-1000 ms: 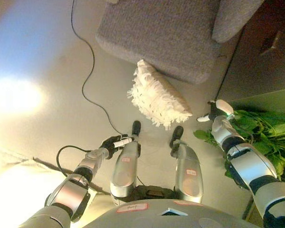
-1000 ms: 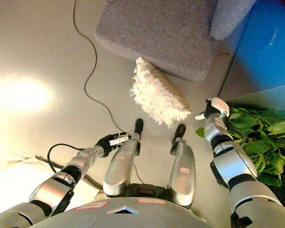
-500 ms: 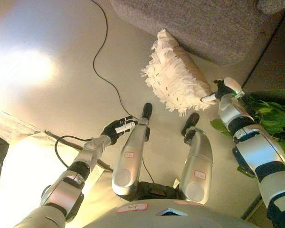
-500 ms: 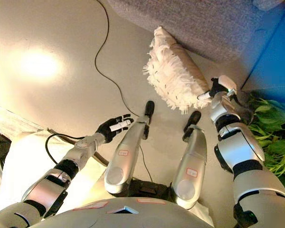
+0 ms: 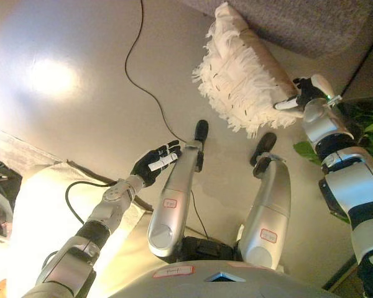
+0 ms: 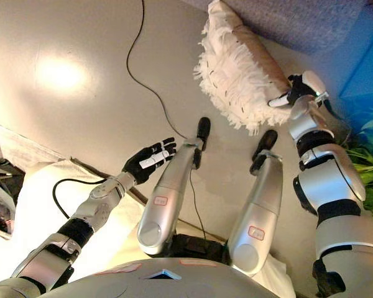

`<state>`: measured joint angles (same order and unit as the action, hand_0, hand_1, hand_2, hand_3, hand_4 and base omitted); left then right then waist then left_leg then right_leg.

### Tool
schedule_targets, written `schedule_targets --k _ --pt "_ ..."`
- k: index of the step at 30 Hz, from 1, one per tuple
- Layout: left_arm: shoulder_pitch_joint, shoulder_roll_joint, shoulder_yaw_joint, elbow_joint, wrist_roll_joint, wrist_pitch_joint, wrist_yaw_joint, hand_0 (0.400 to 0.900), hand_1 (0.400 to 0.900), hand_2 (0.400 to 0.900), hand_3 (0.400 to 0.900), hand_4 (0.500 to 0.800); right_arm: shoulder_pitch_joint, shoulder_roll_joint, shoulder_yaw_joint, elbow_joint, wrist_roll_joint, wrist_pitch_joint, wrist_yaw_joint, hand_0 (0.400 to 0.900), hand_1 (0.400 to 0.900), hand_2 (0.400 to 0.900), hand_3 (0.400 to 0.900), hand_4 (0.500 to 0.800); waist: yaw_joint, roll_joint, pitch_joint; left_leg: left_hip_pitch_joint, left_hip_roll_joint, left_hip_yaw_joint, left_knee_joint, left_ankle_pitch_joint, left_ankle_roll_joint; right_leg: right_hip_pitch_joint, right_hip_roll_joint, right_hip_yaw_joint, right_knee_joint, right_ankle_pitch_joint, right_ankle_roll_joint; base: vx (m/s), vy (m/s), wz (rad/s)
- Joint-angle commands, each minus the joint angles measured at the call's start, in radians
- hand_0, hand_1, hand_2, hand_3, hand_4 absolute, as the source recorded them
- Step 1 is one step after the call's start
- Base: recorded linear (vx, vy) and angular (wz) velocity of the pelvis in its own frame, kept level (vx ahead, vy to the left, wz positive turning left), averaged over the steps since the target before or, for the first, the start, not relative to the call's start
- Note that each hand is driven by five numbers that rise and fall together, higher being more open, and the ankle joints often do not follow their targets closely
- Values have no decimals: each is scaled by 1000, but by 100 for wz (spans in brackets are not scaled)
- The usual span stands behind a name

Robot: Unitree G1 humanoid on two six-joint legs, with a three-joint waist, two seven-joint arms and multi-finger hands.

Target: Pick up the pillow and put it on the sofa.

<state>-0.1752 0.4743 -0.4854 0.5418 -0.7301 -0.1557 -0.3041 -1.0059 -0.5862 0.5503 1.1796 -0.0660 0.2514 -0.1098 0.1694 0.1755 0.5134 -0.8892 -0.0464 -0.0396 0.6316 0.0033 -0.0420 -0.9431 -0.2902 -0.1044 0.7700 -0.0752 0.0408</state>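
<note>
The shaggy white fringed pillow (image 5: pixel 245 84) is leaning against the grey sofa (image 5: pixel 311 22); right hand (image 5: pixel 306 94) fingers are touching its corner, grip unclear; left hand (image 5: pixel 154 169) is hanging open.

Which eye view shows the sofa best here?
The left eye view: the grey sofa fills more of the top edge there, running above the fringed white pillow that leans on it. The right eye view shows a thinner strip of it, cut by the top edge. Neither shows the seat where the pillow should go.

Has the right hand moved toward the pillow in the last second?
Yes. The right hand has closed in from beside the plant and now touches the pillow at its right end.
</note>
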Motion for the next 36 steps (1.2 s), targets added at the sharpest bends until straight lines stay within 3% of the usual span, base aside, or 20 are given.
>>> schedule_targets --k 1,9,17,20,21,22,24,28,36 --pt "70 28 -13 -168 -74 -79 -42 900 900 900 900 800 -143 -123 69 -40 51 -8 25 900 900 900 900 800 14 90 7 -33 -14 36 136 -177 73 -14 33 17 159 -178 -34 8 63 6" --pt "65 60 -38 -331 -107 -78 -40 900 900 900 900 800 -195 -104 93 -41 86 23 33 900 900 900 900 800 39 102 7 -136 -34 16 195 -181 83 -113 33 31 220 -185 -41 -7 9 8" --pt "57 70 -73 -402 -111 -115 -26 900 900 900 900 800 -280 -83 128 9 123 82 68 900 900 900 900 800 57 116 7 -249 -51 16 310 -208 86 -223 27 49 319 -203 -48 -2 -17 9" --pt "53 75 -77 -421 -114 -114 -13 900 900 900 900 800 -308 -80 154 15 95 80 123 900 900 900 900 800 60 116 7 -275 -56 15 344 -217 85 -247 29 55 344 -209 -50 3 -2 1" --pt "55 76 -75 -424 -114 -115 -12 900 900 900 900 800 -314 -82 164 15 113 69 145 622 622 622 622 633 62 116 7 -279 -56 14 348 -219 86 -250 29 54 348 -211 -51 0 0 0" --pt "55 78 -73 -429 -115 -113 -10 900 900 900 900 800 -320 -85 171 16 127 57 158 400 400 400 400 500 63 115 7 -284 -56 13 353 -220 86 -254 30 55 352 -212 -52 0 0 0" --pt "59 86 -64 -451 -117 -92 -2 900 900 900 900 800 -312 -96 170 3 120 24 132 400 400 400 400 500 63 111 7 -291 -55 12 365 -222 84 -256 31 53 356 -211 -52 15 -4 -3" --pt "79 97 -61 -462 -122 -98 -8 900 900 900 900 800 -315 -117 165 -17 116 -10 67 400 400 400 400 500 64 109 7 -294 -51 11 371 -221 82 -254 34 49 357 -206 -50 18 3 -6" --pt "112 100 -70 -460 -120 -106 -14 900 900 900 900 800 -286 -151 142 -47 113 -95 32 400 400 400 400 500 53 95 7 -212 -28 16 301 -211 74 -166 35 26 281 -185 -46 1 -4 -9"
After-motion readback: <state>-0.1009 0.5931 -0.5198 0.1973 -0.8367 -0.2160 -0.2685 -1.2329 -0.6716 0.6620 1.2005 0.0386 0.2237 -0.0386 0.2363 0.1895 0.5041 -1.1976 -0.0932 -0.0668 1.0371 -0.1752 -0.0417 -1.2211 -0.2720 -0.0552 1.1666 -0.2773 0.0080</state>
